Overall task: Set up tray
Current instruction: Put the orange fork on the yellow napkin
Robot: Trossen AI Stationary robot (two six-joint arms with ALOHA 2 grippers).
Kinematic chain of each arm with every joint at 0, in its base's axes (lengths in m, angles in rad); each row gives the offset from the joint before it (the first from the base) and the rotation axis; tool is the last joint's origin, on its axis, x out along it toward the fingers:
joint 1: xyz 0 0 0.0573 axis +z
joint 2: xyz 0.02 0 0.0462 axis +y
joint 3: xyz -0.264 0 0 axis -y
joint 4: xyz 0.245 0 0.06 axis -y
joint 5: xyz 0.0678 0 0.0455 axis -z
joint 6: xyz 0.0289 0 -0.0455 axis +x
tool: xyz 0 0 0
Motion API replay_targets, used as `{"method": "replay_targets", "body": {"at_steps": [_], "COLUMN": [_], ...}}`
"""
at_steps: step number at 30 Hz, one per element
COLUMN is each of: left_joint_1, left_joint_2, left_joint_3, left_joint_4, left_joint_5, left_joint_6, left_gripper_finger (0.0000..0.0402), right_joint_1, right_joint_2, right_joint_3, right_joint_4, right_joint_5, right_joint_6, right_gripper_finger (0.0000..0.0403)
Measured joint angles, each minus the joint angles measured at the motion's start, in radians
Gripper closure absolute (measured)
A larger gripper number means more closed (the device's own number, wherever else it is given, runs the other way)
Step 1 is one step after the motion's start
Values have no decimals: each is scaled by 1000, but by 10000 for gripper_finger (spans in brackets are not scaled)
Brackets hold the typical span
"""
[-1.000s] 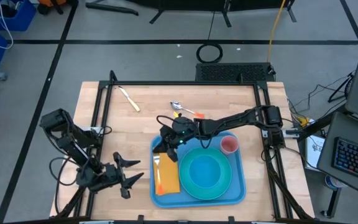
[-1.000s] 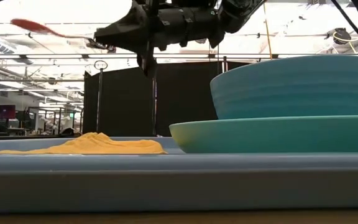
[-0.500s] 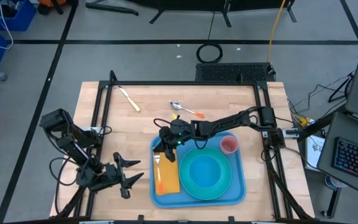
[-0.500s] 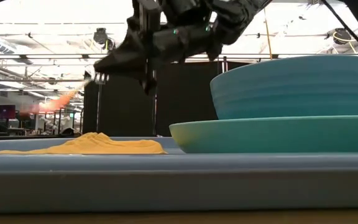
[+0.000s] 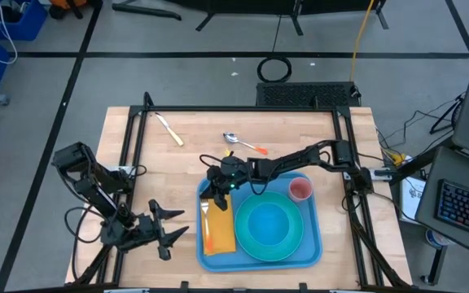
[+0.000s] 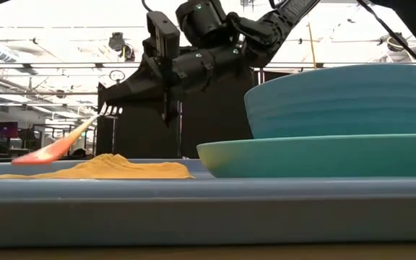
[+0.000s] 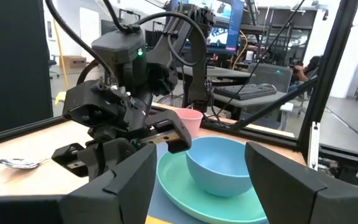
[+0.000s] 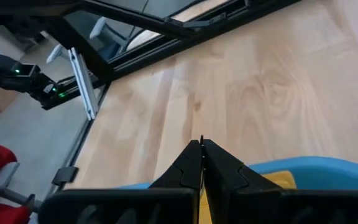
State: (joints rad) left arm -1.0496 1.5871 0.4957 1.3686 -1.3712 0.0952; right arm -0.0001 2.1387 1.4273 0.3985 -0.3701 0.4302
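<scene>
orange-handled fork (image 6: pixel 63 141) pinched in my right gripper (image 6: pixel 110 108), hanging tilted over the napkin (image 5: pixel 216 229) on the blue tray (image 5: pixel 312 244); steep tilt risks it sliding off the napkin on release; left gripper (image 5: pixel 163 231) idles with fingers spread.

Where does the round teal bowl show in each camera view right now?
High view: round teal bowl sits right of centre, on the flat teal plate.
Low view: upper right, large and close.
Left wrist view: just below centre.
Right wrist view: not in it.
Shared landmark: the flat blue plastic tray, seen in all four views.
</scene>
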Motion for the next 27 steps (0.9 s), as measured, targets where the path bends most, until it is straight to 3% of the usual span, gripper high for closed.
{"method": "replay_targets", "body": {"at_steps": [27], "left_joint_1": [0], "left_joint_2": [0], "left_joint_3": [0], "left_joint_4": [-10], "left_joint_5": [0], "left_joint_6": [-6], "left_gripper_finger": [151], "right_joint_1": [1], "right_joint_2": [18], "right_joint_3": [0], "right_joint_4": [8], "right_joint_5": [9], "right_joint_6": [-20], "right_gripper_finger": [403]}}
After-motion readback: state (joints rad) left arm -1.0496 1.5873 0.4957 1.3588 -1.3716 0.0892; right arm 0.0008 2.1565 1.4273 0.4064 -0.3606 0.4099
